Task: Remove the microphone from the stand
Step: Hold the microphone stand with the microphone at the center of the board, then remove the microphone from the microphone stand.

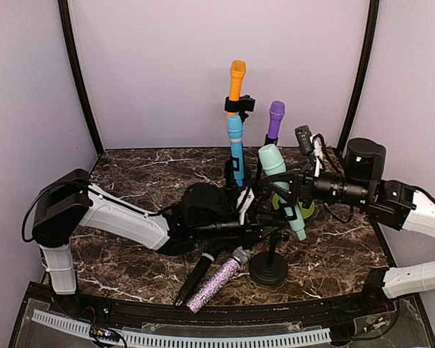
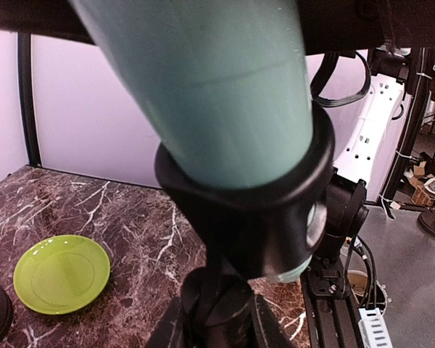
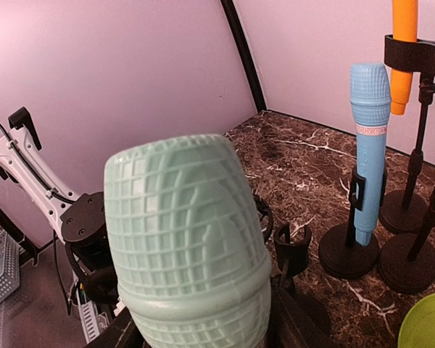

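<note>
The mint-green microphone leans in the black clip of a round-based stand at the table's middle. Its body fills the top of the left wrist view. My left gripper is shut on the stand's thin post just under the clip, fingers pressed against it from both sides. My right gripper comes in from the right, with its jaws closing around the microphone's body below the grille. That ribbed grille fills the right wrist view, with dark fingers at the bottom of the view.
Behind stand a blue microphone, an orange one and a purple one, each on its own stand. A green plate lies right of centre. A black microphone and a glittery one lie near the front edge.
</note>
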You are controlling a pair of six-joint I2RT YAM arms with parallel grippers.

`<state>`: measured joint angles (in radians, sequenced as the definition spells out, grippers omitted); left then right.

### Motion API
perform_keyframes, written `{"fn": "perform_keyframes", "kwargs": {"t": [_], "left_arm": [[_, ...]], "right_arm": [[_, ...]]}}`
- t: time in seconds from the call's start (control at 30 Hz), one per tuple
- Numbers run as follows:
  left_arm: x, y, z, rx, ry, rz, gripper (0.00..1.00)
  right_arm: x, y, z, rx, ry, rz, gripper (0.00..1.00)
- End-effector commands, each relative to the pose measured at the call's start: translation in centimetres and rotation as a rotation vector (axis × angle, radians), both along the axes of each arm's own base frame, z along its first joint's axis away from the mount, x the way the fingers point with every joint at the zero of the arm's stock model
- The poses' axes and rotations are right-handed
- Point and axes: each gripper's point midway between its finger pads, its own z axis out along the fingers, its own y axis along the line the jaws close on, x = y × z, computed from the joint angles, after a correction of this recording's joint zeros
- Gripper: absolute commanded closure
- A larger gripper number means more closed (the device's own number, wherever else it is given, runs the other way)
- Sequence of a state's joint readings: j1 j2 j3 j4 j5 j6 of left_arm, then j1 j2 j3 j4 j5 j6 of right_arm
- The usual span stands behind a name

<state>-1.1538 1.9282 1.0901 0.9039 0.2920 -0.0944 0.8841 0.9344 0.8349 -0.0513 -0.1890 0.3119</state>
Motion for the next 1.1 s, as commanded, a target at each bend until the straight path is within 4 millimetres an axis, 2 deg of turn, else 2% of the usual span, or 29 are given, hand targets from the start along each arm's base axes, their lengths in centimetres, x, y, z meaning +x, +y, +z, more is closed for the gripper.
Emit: {"fn": "perform_keyframes", "kwargs": {"t": [0.0,0.13,0.3,0.47,0.6,0.73,1.07], "left_arm": [[-0.2,0.2,1.0,-0.022,-0.075,-0.011,1.00],[-0.3,0.3,0.2,0.009,-0.101,-0.013,1.00],[-1.0,0.6,-1.7,0.074,-0.151,-0.025,1.00],[-1.6,0.7,-2.9,0.108,-0.169,-0.032,1.00],[-2.2,0.5,-3.5,0.121,-0.176,-0.044,1.00],[-2.4,0.6,-4.1,0.132,-0.168,-0.050,1.00],[-2.7,1.0,-5.1,0.150,-0.150,-0.053,1.00]], "right_arm": [[0.1,1.2,3.3,0.055,-0.095,0.027,0.60],[-0.2,0.8,4.9,0.095,-0.147,0.025,0.87],[0.4,-0.8,7.2,0.157,-0.192,-0.061,0.99],[1.9,-2.0,7.9,0.198,-0.178,-0.181,1.00],[4.1,-3.9,8.0,0.181,-0.154,-0.351,1.00],[5.3,-5.3,8.1,0.173,-0.148,-0.457,1.00],[6.2,-5.3,8.9,0.186,-0.160,-0.502,1.00]]}}
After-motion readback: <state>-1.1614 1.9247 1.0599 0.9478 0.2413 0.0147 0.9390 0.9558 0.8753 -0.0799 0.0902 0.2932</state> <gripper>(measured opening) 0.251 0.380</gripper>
